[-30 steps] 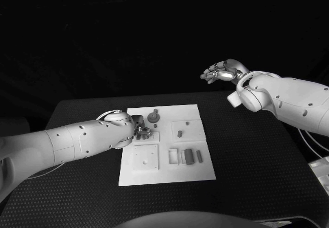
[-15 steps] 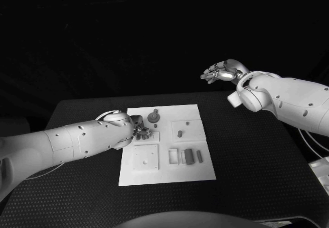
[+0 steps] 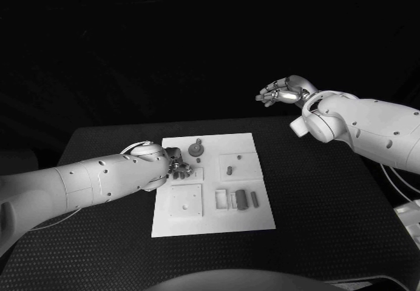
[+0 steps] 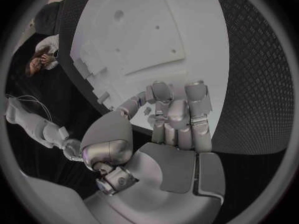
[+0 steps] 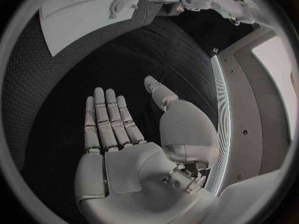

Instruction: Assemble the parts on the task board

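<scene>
Parts on the task board (image 3: 249, 142) are what the left hand (image 3: 178, 168) is busy over: it sits low at the board's left edge, about halfway along that side, with its fingers (image 4: 163, 115) curled down toward the white surface. From the wrist camera the fingers are bunched together over the board's edge, and I cannot tell whether anything is pinched between them. Just beyond that hand, toward the board's far end, a dark round disc (image 3: 197, 147) with a small knob beside it lies flat on the board, close to the fingertips but apart from them as far as I can see. Further toward the board's right half, a small dark peg (image 3: 229, 171) sits in a square recessed plate. On the board's near half lies a plain square plate (image 3: 186, 200) with a small dot in it, and beside it, toward the right edge, a row of slim grey parts (image 3: 240, 199) lies side by side, the smallest of them (image 3: 255, 199) at the outer end.

The right hand (image 3: 281, 93) is well away from the board, raised past its far right corner and off the black table (image 3: 332, 200). Its own wrist camera shows the palm flat and the fingers (image 5: 107, 121) stretched out straight, side by side, the thumb held off to one side, with nothing in its grasp.
</scene>
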Robot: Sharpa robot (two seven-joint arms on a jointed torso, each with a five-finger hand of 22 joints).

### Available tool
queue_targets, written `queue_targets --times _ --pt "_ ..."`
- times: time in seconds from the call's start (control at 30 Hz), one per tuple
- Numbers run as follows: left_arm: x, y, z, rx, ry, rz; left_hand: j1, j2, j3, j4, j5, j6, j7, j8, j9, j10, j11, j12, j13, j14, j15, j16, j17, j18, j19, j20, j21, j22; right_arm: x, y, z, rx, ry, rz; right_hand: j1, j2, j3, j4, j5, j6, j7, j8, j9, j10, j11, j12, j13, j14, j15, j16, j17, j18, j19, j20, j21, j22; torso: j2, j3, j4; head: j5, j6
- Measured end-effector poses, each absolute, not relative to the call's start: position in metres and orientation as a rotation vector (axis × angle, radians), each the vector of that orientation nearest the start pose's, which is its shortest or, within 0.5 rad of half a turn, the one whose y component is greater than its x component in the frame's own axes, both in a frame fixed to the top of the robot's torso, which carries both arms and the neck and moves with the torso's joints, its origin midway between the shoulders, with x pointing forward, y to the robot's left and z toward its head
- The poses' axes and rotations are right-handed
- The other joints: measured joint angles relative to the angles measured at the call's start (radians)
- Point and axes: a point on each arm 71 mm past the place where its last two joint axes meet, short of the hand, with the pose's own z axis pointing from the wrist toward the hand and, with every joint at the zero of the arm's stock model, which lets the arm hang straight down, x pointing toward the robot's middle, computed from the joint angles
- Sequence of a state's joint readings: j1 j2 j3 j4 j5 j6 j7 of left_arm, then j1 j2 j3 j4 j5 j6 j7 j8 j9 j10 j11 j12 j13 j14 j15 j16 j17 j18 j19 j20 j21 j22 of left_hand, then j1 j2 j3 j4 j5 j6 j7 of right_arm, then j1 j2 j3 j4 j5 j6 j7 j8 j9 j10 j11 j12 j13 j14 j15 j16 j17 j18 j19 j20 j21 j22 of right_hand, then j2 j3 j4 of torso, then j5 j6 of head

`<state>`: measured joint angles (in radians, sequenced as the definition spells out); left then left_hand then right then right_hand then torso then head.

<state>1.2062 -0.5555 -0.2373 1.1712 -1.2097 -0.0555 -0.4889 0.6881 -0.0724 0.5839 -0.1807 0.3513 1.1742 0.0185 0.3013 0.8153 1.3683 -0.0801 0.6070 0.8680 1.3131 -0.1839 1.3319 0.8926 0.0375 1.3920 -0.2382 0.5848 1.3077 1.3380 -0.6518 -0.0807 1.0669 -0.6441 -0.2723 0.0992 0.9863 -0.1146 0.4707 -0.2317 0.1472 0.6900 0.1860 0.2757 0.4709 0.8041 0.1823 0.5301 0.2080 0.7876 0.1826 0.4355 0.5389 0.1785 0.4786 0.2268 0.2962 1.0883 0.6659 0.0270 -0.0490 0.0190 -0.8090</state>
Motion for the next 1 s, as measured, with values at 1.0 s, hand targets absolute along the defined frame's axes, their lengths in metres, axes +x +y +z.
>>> queue_targets --times 1.0 --pt "0.5103 0.1887 -0.2925 -0.170 2.180 -0.260 0.035 0.071 0.022 -0.053 0.019 0.003 0.003 -0.003 -0.003 0.000 0.000 0.015 -0.014 -0.002 0.006 0.015 -0.012 -0.022 0.005 -0.005 0.000 0.000 0.5823 -0.2490 -0.1495 0.570 1.603 0.915 0.000 0.000 -0.003 0.003 0.000 0.000 0.000 0.000 -0.002 0.000 0.000 0.000 -0.003 -0.003 0.003 0.000 0.003 0.000 0.000 0.000 0.000 0.003 0.000 0.0000 0.0000 -0.002 0.002"
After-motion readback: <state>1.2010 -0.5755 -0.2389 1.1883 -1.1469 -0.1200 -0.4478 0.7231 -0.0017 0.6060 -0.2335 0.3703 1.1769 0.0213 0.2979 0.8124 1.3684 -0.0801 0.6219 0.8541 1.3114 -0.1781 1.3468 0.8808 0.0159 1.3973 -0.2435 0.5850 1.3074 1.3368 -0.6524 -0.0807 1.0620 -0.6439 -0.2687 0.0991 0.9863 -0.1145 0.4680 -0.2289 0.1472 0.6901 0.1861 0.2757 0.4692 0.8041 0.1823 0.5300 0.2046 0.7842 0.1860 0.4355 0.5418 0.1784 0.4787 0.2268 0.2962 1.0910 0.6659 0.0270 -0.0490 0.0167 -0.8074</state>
